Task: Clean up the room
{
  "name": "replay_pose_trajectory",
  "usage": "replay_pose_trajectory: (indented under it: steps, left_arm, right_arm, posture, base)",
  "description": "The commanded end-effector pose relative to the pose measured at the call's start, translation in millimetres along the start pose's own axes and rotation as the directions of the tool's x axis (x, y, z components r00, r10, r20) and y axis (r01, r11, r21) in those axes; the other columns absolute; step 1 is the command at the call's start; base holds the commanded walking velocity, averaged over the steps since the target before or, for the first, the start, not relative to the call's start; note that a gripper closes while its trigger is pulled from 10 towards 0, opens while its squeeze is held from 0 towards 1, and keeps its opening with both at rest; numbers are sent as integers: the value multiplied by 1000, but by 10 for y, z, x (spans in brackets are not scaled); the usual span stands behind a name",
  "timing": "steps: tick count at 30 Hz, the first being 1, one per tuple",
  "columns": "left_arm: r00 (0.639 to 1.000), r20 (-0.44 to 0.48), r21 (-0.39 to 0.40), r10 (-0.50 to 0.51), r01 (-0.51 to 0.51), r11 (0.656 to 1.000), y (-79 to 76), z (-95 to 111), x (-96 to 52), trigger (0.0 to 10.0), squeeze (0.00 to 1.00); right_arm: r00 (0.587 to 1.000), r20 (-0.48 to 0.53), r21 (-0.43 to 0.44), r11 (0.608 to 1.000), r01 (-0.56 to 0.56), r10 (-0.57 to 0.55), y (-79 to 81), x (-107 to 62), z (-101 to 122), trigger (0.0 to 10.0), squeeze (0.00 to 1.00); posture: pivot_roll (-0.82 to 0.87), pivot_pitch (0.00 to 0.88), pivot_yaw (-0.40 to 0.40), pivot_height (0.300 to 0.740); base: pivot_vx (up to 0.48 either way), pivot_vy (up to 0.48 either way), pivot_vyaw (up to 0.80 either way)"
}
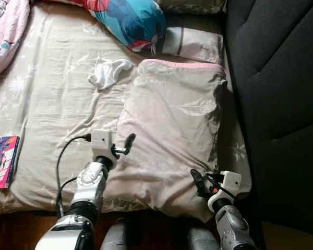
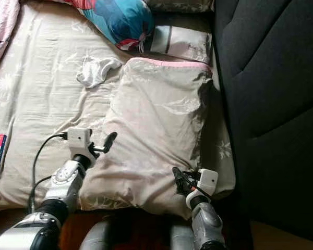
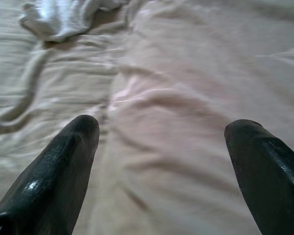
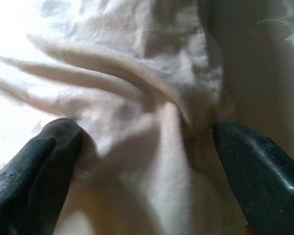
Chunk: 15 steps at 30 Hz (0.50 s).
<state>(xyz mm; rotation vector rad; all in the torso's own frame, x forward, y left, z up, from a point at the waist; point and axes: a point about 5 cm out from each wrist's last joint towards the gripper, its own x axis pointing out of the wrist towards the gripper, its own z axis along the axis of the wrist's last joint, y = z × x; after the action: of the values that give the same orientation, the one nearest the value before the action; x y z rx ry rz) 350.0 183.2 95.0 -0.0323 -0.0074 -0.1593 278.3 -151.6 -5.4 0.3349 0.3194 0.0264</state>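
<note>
Your left hand [image 1: 126,146] hovers open at the pillow's [image 1: 172,130] near left edge; your right hand [image 1: 202,183], fingers spread, presses its near corner by the bed's [image 1: 47,94] front edge.

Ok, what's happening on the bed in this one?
The robot stands at the bed's edge with its right gripper on a large pillow and its left hovering above it. The left gripper is open at the pillow's left edge, and the right gripper is open with its fingers pressed into the fabric near the pillow's front right corner. Nothing is lifted yet. A white sock lies on the sheet beyond, and a book sits at the bed's left edge.
</note>
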Motion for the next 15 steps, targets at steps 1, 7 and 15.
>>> replay_pose_trajectory:
  steps: [1, 7, 15]
  left_arm:
    - [995, -97, -23, 14, -17, 1000, 38, -205, -101, 10000, 0]
    - [983, -183, -33, 19, -25, 999, 88, -355, -181, 10000, 0]
    - [969, -247, -57, 16, -31, 998, 70, -475, -238, 10000, 0]
  right_arm:
    - [997, -43, -11, 998, 57, -58, -114, -98, -137, 10000, 0]
    - [989, 31, -44, 989, 144, -142, -343, -94, 53, 10000, 0]
    - [991, 30, -28, 991, 134, -133, -344, -65, 92, 10000, 0]
  posture:
    - [-39, 424, -2, 740]
    - [-52, 418, -14, 740]
    - [-61, 422, -29, 740]
  base:
    - [0, 0, 0]
    - [0, 0, 0]
    - [0, 0, 0]
